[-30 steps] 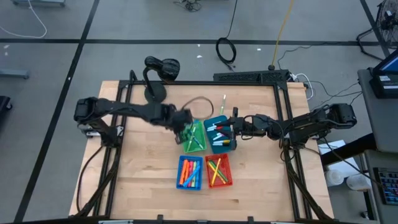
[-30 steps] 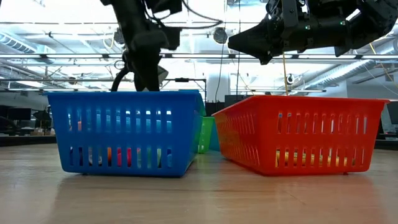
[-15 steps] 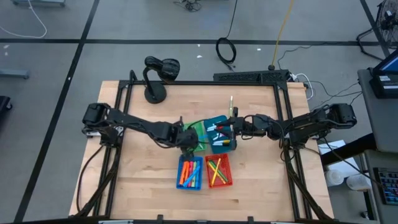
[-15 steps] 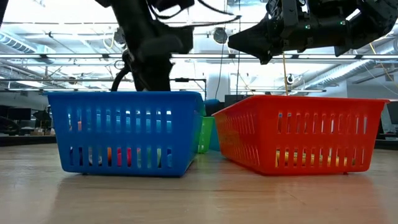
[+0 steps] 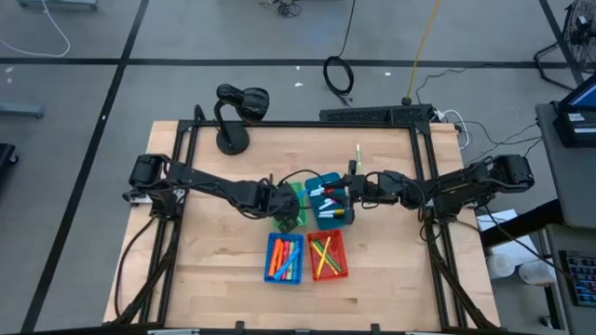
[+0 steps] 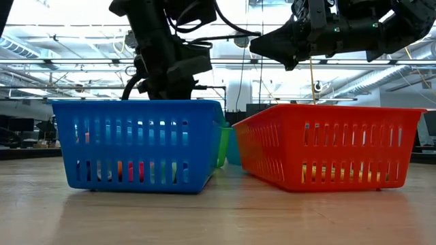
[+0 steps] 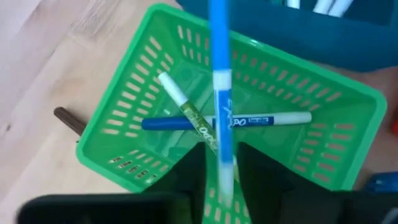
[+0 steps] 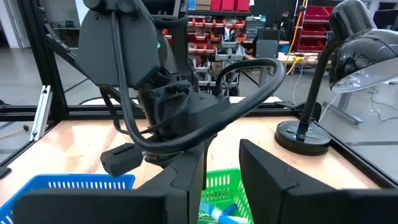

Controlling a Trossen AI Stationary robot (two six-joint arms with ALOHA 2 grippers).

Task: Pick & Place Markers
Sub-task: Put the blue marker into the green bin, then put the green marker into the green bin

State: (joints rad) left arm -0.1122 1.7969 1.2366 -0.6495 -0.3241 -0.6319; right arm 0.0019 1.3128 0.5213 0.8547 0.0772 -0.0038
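My left gripper (image 5: 287, 218) hangs over the green bin (image 5: 298, 197) and is opening to let go of a blue-and-white marker (image 7: 219, 93). Two markers lie crossed on the green bin's floor (image 7: 186, 115): one blue and white, one green and white. My right gripper (image 5: 346, 193) waits open over the teal bin (image 5: 328, 203), which holds several markers. The blue bin (image 5: 285, 258) and the red bin (image 5: 327, 256) stand nearer and hold more markers. A pale marker (image 5: 358, 154) lies on the table beyond the teal bin. My left gripper has the marker's white barrel near its back end (image 7: 222, 158) between its two parting fingers (image 7: 252, 171). The fingers point down into the green bin, and the marker runs along them, its blue end ahead. The marker is lifted clear above the bin's floor.
A black desk lamp (image 5: 233, 116) stands at the table's far left. A thin dark stick (image 7: 68, 119) lies on the wood beside the green bin. In the low view, the blue bin (image 6: 136, 146) and red bin (image 6: 327, 146) stand close in front. Bare wood lies left and right.
My left gripper has moved toward the table's near edge and a little right, from the green bin's far side to over its middle, carrying the marker. The pale marker beyond the teal bin has shifted toward the table's right.
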